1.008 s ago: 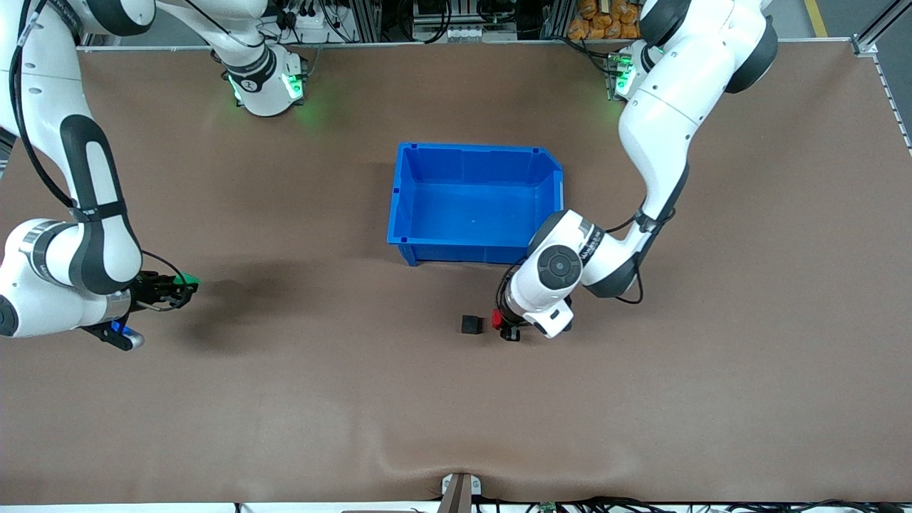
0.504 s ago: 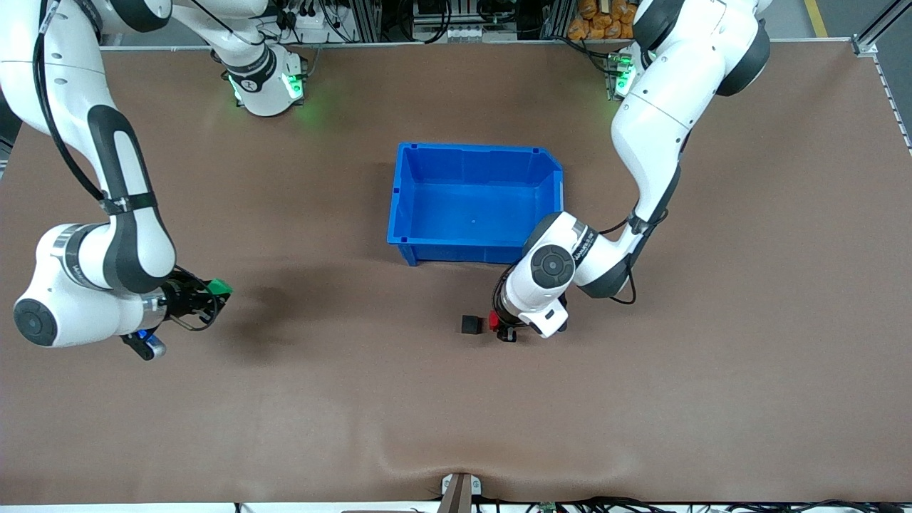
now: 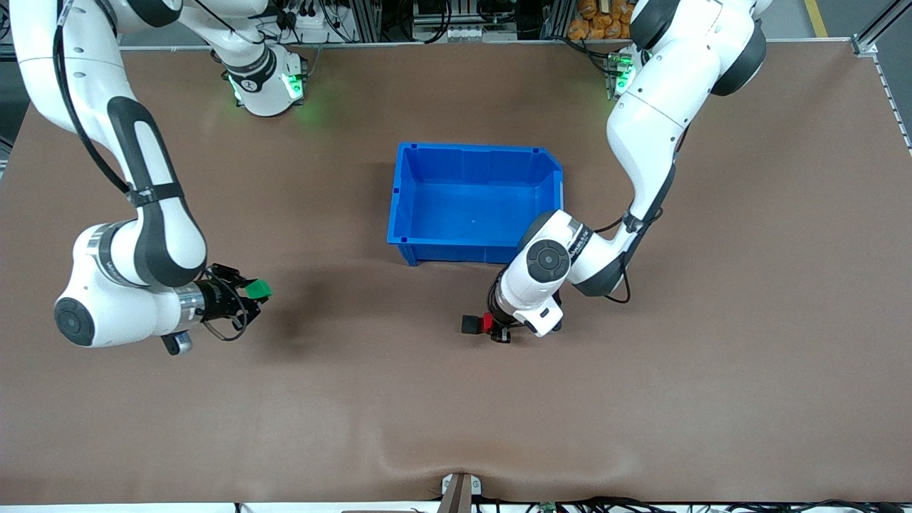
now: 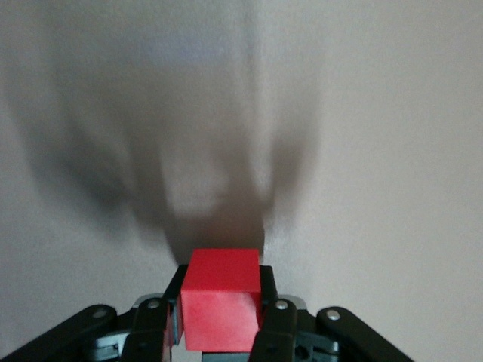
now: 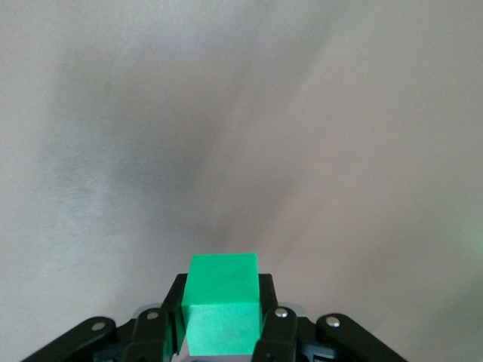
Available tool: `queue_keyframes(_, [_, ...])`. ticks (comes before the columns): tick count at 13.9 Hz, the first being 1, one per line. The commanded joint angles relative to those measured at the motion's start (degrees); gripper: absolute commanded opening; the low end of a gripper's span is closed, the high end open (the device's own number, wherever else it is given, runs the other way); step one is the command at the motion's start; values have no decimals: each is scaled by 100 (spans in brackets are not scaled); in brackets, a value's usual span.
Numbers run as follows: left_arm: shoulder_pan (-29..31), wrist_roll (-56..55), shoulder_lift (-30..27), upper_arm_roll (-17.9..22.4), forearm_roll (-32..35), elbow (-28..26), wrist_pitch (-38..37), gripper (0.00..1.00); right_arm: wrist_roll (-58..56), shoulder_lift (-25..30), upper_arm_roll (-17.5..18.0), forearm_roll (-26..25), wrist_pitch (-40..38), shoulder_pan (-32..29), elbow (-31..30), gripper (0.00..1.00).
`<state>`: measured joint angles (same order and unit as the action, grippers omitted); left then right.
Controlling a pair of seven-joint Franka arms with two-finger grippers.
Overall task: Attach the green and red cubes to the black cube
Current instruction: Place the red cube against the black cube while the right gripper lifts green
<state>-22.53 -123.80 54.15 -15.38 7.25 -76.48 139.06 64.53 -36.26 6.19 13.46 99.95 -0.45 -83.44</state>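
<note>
Item 1, red cube: small, bright, flat-faced, sharp-edged, matte. Clamped in the left pincer, low at the tabletop, its free face touching or just beside the black cube. The left wrist view shows the red cube squeezed by two opposite faces, front half proud of the fingers.

Item 2, black cube: same size, matte, resting on the tabletop, nearer the front camera than the blue bin.

Item 3, green cube: same size and finish, gripped in the right pincer, over bare tabletop toward the right arm's end, well apart from the black cube. In the right wrist view the green cube is likewise pinched on two side faces.

Handling, judged: all three appear light, rigid and not fragile; smooth faces may slip if pinched off-centre. Best hold is on parallel faces, leaving the mating face clear.

Item 4, blue bin: open-topped moulded plastic, glossy, nothing inside.

Item 5, tabletop: brown matte covering, slightly rippled near the front edge.
</note>
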Motion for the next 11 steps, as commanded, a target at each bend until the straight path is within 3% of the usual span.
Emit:
queue_keyframes(1, [-146,-109,148,88,-66,186,113,0,656,-12,-4,235,173,167,117,0])
queue_keyframes(4, [-147,-49,183,88,-66,203,113,2,1165,-30,-13,709,542,326,109,0])
queue_keyframes(5, [-138,-22,184,88,-40,203,113,35,1437,-73,-13,815,595,387,117,0])
queue_keyframes(6, [-138,83,184,88,-22,203,113,85,1736,-74,-13,860,761,466,117,0])
queue_keyframes(7, [-146,153,175,96,-22,186,113,100,2026,-91,-13,877,1006,571,109,0])
queue_keyframes(11, [-59,154,-149,96,22,151,-45,100,3107,-249,-4,886,1807,984,117,0])
